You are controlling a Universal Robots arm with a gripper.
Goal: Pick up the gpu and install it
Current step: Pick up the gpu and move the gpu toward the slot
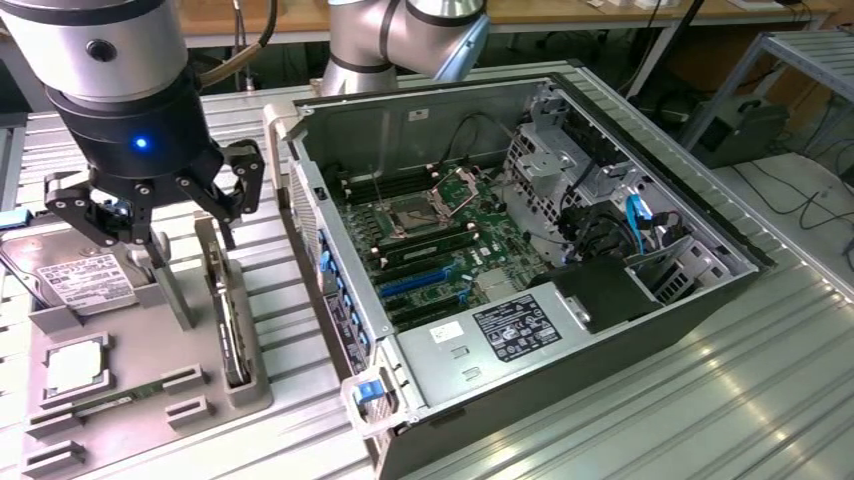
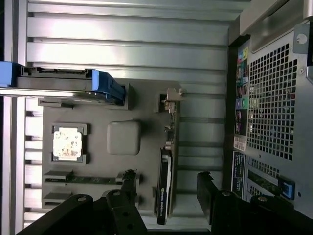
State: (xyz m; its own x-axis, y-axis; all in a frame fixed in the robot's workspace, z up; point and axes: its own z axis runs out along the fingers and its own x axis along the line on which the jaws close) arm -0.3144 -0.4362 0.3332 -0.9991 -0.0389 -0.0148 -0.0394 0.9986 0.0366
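Grey moulded plastic forms the tray (image 1: pixel 260 392) under my pincer (image 1: pixel 158 228), which hangs spread wide and holds nothing. The gpu (image 1: pixel 230 322) stands on edge in a slot along the tray's side nearest the open computer case (image 1: pixel 627 365). In the wrist view the thin green card lies between the two black fingers (image 2: pixel 128 188), and I see no contact. Its silver bracket (image 2: pixel 172 97) sticks out at the far end. Sharing the tray are a boxy silver hard drive (image 1: pixel 74 282) with a white label, a square processor (image 1: pixel 74 366) and a narrow memory stick (image 1: pixel 100 405). The counter (image 1: pixel 707 400) is ribbed aluminium, and the case's rear panel (image 2: pixel 274 98) is perforated metal.
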